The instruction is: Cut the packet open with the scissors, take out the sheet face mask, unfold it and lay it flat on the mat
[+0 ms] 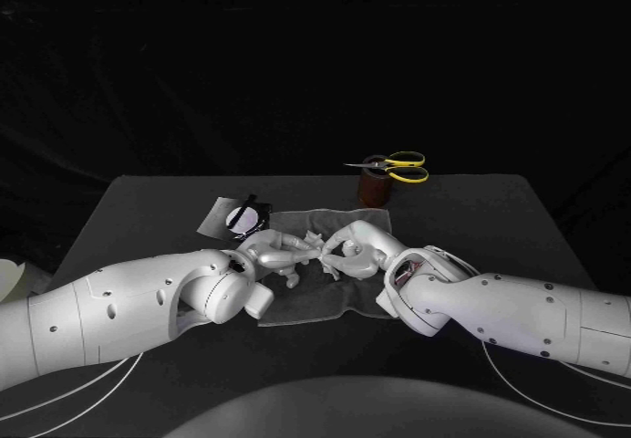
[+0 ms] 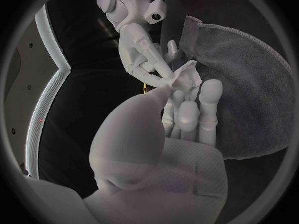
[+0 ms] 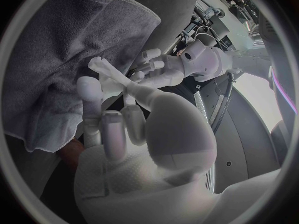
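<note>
One grey mat (image 1: pixel 315 307), one sheet mask (image 1: pixel 313 242) over it, one packet (image 1: pixel 237 216) beside it, one scissors (image 1: pixel 398 167) and one brown holder (image 1: pixel 374 189) beyond it

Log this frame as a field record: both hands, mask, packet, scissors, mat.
left hand: holds one side of the sheet mask, above the mat
right hand: pinches the other side of it
sheet mask: white, bunched, not yet unfolded, between the hands
packet: dark, on the table by the mat's far left corner
scissors: yellow handles, resting on a brown holder behind the mat
mat: grey cloth, spread under the hands
</note>
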Controlling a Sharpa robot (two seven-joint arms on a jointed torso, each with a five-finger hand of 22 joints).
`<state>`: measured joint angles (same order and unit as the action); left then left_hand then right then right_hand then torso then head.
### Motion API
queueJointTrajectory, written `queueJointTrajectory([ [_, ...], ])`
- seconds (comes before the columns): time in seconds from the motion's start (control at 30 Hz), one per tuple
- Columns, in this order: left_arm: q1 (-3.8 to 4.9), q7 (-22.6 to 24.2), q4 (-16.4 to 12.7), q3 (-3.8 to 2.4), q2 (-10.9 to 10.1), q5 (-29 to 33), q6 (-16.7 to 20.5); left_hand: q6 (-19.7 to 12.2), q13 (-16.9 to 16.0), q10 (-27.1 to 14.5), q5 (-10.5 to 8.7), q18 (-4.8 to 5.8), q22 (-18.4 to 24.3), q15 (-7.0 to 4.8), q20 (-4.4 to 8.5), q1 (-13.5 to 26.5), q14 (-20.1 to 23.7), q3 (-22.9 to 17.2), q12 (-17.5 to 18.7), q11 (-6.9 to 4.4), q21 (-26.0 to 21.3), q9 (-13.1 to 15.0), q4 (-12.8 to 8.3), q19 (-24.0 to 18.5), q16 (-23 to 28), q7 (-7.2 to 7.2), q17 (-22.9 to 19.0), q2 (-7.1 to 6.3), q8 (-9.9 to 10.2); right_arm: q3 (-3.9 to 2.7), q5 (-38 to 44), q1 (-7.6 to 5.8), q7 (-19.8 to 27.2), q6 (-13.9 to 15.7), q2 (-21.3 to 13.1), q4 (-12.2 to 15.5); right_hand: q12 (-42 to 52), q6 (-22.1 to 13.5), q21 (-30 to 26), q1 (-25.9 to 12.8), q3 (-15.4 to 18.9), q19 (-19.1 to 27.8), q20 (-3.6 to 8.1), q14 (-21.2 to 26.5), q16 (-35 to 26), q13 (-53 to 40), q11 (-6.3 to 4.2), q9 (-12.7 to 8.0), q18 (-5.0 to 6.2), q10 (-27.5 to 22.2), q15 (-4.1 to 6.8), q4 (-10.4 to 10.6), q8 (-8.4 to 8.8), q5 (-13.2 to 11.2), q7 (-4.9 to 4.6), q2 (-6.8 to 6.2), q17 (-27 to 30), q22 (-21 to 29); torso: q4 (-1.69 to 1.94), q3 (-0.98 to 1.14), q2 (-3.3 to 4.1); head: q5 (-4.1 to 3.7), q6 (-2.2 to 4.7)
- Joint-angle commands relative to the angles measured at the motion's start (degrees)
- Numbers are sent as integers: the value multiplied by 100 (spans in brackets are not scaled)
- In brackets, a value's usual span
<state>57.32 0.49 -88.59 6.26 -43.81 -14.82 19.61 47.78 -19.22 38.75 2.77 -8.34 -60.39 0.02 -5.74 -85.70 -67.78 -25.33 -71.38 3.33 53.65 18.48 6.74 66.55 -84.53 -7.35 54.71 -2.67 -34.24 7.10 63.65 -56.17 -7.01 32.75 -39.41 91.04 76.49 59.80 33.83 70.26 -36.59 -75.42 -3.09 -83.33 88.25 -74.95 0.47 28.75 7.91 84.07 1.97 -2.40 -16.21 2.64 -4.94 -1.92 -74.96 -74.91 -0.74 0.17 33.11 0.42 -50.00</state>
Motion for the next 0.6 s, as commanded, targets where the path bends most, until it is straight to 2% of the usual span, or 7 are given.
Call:
queueJointTrajectory([
  [0.03, 4, 210, -13, -5, -5, 106, -103, -9, 57, 91, -1, -38, -52, 5, 23, 66, 39, -576, 91, 8, 59, 27, -186, -17, 13, -45, -2, -143, -51, 0, 70, 3, -15, -57, 2, -7, 19, 75, 13, 47, -22, -28, 1, -553, 34, -665, -39, 97, 49, 214, 123, -24, -95, 20, 36, 1, -1200, -385, 2, 0, -1, -3, 0],
  [0.07, 4, 224, -13, -4, -5, 109, -137, 34, 93, 143, -27, -39, -99, -10, 41, 139, 37, -996, 156, 1, 107, 12, -309, -28, 17, -49, 10, -236, -44, 0, 70, 3, -17, -60, 1, -9, 19, 75, 13, 47, -22, -28, 1, -553, 34, -665, -39, 97, 49, 214, 123, -24, -95, 20, 36, 1, -1200, -385, 3, 0, -1, -3, 0],
  [0.1, 4, 240, -14, -4, -4, 111, -180, 193, 115, 311, -18, -39, -200, -43, 75, 475, 2, -1640, 194, -19, 214, 2, -426, -46, 9, -50, 49, -422, -51, 0, 70, 3, -20, -64, 2, -12, 19, 75, 13, 47, -22, -28, 1, -553, 34, -665, -39, 97, 49, 214, 123, -24, -95, 20, 36, 1, -1200, -385, 3, -1, 1, -4, 0],
  [0.13, 4, 256, -16, -4, -3, 113, -225, 202, 103, 346, 6, -42, -270, -53, 90, 673, -38, -1962, 201, -38, 285, 9, -625, -54, 1, 20, 77, -496, -43, 0, 70, 3, -23, -70, 2, -14, 12, 78, 16, 48, -34, -31, 3, -552, 32, -660, -40, 98, 49, 214, 125, -37, -97, 21, 35, -5, -1197, -386, 3, -1, 0, -3, 0],
  [0.43, 3, 364, -24, -4, 4, 151, -455, 352, 77, 387, -2, -33, -309, -67, 94, 888, -94, -2093, 196, -75, 313, 82, -770, -81, -13, 52, 157, -452, -128, 0, 37, 4, -34, -97, 4, -30, -93, 47, -92, 12, -30, -2, 3, -530, 4, -597, -30, 94, 62, 182, 123, -32, -84, 18, 22, -29, -1138, -363, -2, -1, 1, 2, 0],
  [0.6, 3, 367, -19, -4, 1, 175, -445, 359, 48, 389, 0, -26, -338, -69, 94, 958, -103, -2127, 167, -77, 344, 129, -796, -66, -18, 57, 166, -401, -155, 0, -138, 4, 140, 23, -18, -11, -213, -331, -367, -172, 159, 106, -54, -482, -53, -533, 91, 12, 78, 123, 26, 7, 139, 43, -124, -201, -1026, -299, -2, 1, 0, -3, 0],
])
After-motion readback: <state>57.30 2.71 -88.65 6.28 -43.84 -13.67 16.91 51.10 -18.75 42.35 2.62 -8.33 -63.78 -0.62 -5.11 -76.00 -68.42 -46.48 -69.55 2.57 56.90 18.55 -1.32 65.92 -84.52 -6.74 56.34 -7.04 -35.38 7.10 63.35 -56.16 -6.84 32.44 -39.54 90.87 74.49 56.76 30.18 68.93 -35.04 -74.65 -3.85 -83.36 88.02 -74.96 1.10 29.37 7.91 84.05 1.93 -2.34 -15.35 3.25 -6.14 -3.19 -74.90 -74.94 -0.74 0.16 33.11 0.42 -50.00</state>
